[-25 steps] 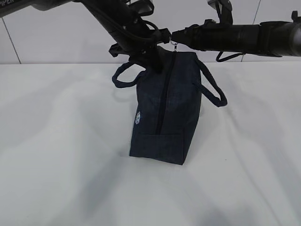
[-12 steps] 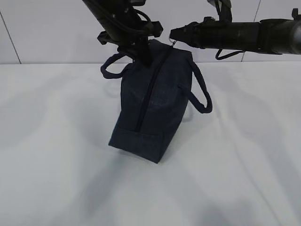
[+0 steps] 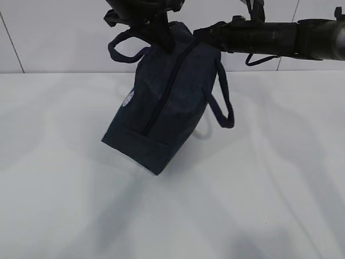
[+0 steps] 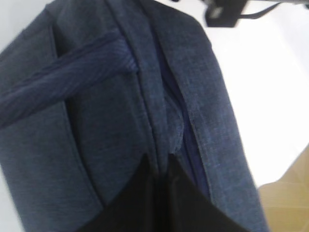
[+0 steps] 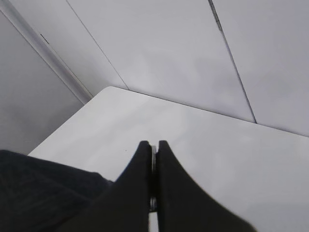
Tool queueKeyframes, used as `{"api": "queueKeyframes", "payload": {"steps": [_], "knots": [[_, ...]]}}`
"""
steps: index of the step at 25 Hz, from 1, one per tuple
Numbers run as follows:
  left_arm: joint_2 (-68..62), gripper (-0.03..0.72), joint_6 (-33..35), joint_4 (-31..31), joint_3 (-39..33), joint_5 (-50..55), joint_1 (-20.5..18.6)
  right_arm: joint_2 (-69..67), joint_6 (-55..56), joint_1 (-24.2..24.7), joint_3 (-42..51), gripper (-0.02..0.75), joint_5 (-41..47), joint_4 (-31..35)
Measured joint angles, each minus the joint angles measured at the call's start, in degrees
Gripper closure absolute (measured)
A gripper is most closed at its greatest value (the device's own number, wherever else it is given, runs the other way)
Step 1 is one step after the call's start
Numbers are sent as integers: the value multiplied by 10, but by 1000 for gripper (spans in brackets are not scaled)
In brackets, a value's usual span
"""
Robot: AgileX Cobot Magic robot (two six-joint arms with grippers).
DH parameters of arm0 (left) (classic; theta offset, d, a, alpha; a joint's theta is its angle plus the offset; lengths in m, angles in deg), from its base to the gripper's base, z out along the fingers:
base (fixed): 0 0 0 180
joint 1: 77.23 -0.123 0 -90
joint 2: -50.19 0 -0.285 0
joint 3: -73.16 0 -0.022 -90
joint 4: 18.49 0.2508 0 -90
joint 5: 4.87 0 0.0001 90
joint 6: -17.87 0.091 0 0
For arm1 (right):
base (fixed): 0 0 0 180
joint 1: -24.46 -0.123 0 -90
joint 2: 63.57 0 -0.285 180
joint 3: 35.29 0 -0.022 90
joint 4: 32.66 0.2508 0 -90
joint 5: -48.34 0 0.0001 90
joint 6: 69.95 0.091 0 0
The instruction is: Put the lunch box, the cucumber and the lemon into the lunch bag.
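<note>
The navy lunch bag (image 3: 161, 108) hangs tilted above the white table, its lower end down to the left, its zipper line facing me and appearing closed. My left gripper (image 3: 161, 40) is shut on the fabric at the bag's top beside the zipper; the left wrist view shows it (image 4: 161, 162) pinching a fold of the bag (image 4: 96, 121). My right gripper (image 3: 200, 33) is shut on the silver ring pull (image 5: 153, 154) at the zipper's top end. The lunch box, cucumber and lemon are out of view.
The white table (image 3: 269, 189) lies under the bag, with a pale wall behind. One loop handle (image 3: 223, 102) dangles on the right, the other (image 3: 121, 46) sticks out at the upper left.
My left arm has lifted the bag and swung it left; it tilts more, and its lower end has moved left and up off the table.
</note>
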Motion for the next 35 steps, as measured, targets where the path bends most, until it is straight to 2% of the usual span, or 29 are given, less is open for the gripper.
{"api": "queueKeyframes", "payload": {"steps": [4, 16, 35], "knots": [[9, 697, 1, -17, 0, 5, 5, 0, 0, 0, 0, 731, 0, 1], [36, 697, 2, -12, -1, 2, 37, 0, 0, 11, 0, 731, 4, 1], [95, 697, 2, -12, -7, 4, 39, 6, 6, 12, -4, 731, 44, 15]]}}
